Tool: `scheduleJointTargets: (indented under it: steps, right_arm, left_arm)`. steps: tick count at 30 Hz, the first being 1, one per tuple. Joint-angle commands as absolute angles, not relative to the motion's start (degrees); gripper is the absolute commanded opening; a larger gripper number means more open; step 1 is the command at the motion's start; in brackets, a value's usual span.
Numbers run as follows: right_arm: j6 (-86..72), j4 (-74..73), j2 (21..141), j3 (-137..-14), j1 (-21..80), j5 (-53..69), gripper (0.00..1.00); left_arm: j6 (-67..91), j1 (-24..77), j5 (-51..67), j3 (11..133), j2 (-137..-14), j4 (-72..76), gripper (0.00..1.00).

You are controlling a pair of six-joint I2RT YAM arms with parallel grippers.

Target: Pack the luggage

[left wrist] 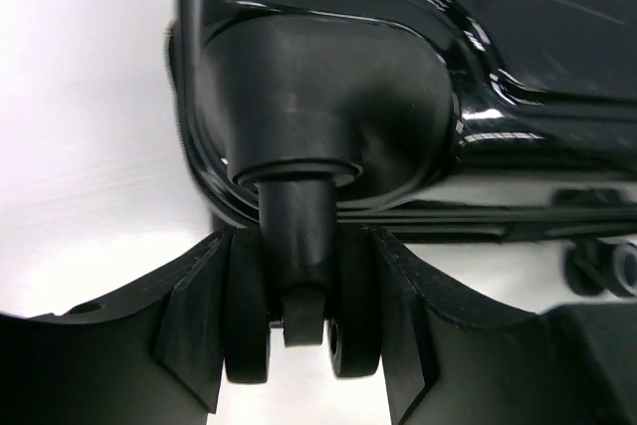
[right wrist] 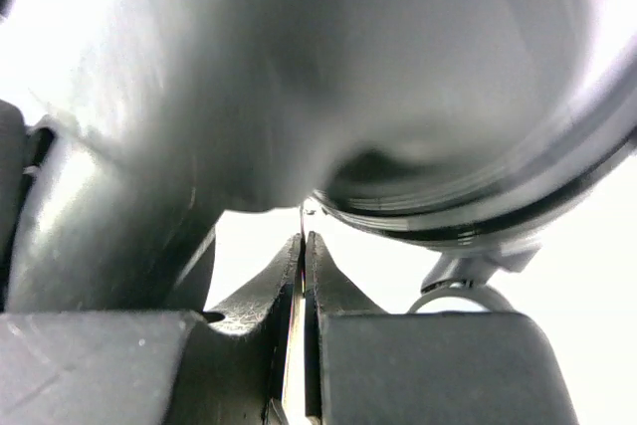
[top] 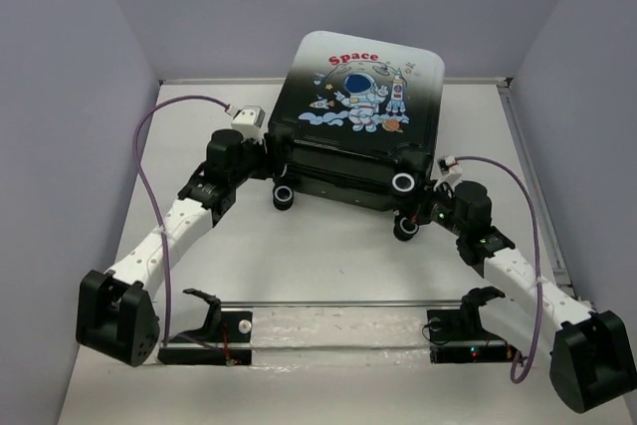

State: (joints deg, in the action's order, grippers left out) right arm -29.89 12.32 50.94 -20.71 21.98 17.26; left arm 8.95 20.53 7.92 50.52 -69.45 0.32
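The luggage (top: pixel 363 97) lies flat and closed on the table, astronaut and red "Space" print up, caster wheels (top: pixel 285 196) facing me. My left gripper (top: pixel 272 149) is at its near left corner. In the left wrist view my left gripper (left wrist: pixel 299 335) is shut on a twin caster wheel (left wrist: pixel 246 335) below the black shell (left wrist: pixel 448 47). My right gripper (top: pixel 435 201) is at the near right corner. In the right wrist view my right gripper (right wrist: pixel 303 246) is shut on a thin metal zipper pull (right wrist: pixel 302 221) under the blurred shell (right wrist: pixel 299 67).
A clear rail on two black stands (top: pixel 209 330) crosses the near edge between the arm bases. Purple cables (top: pixel 149 146) loop beside each arm. Walls close off the left, back and right. A metal ring (right wrist: pixel 453 296) hangs beside my right fingers.
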Motion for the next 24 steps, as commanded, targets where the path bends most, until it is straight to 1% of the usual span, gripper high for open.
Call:
scheduleJointTargets:
  steps: [1,2,3,5,6,7,8,9,10,12,15,19,23,24]
  right_arm:
    - [-28.65,17.06,50.18,-25.75,16.96,22.76,0.07]
    - [-29.26,17.22,50.97,-25.32,16.96,23.72,0.07]
    - [-30.57,20.45,51.15,-22.96,16.96,24.77,0.07]
    - [-34.88,24.85,50.19,-19.70,20.20,22.43,0.07]
    - [-35.41,26.79,49.84,-18.38,26.57,15.54,0.07]
    - [-34.98,27.07,49.49,-17.33,30.46,11.29,0.07]
    - [-34.72,27.42,49.40,-17.14,34.41,6.73,0.07]
    - [-34.63,28.81,50.26,-17.23,38.02,-1.76,0.07]
    - [-34.63,29.87,51.23,-17.31,43.80,-4.98,0.07]
    - [-34.98,33.37,53.86,-18.45,47.27,-8.95,0.07]
    - [-33.93,37.61,63.68,-21.52,52.55,-15.36,0.07]
    - [-32.35,42.00,72.23,-27.59,57.91,-14.42,0.07]
    - [-30.41,44.82,85.04,-36.72,63.44,-7.05,0.07]
    - [-30.41,46.56,87.08,-39.96,66.59,-3.90,0.07]
  left_arm:
    - [25.91,28.81,25.58,42.46,-62.94,4.99,0.06]
    - [28.02,30.31,25.49,41.41,-61.71,8.84,0.06]
    - [32.21,31.63,26.27,39.66,-61.26,11.23,0.06]
    - [36.10,35.49,26.72,38.68,-61.08,18.06,0.06]
    - [38.99,36.55,26.89,38.41,-61.17,19.85,0.06]
    - [40.07,38.65,26.89,38.67,-61.52,21.52,0.06]
    - [40.95,38.67,26.63,39.19,-61.78,22.66,0.06]
    - [41.65,40.41,26.02,40.33,-62.48,24.85,0.06]
    - [43.14,41.21,26.02,40.69,-62.93,26.18,0.06]
    - [44.99,42.53,25.93,41.39,-63.54,30.12,0.06]
    - [48.33,43.15,25.23,42.01,-63.55,35.58,0.06]
    - [51.15,43.85,25.13,43.41,-63.46,39.54,0.06]
    - [51.68,45.17,26.36,47.63,-64.51,40.25,0.06]
    - [51.59,45.18,26.28,48.77,-64.34,40.17,0.06]
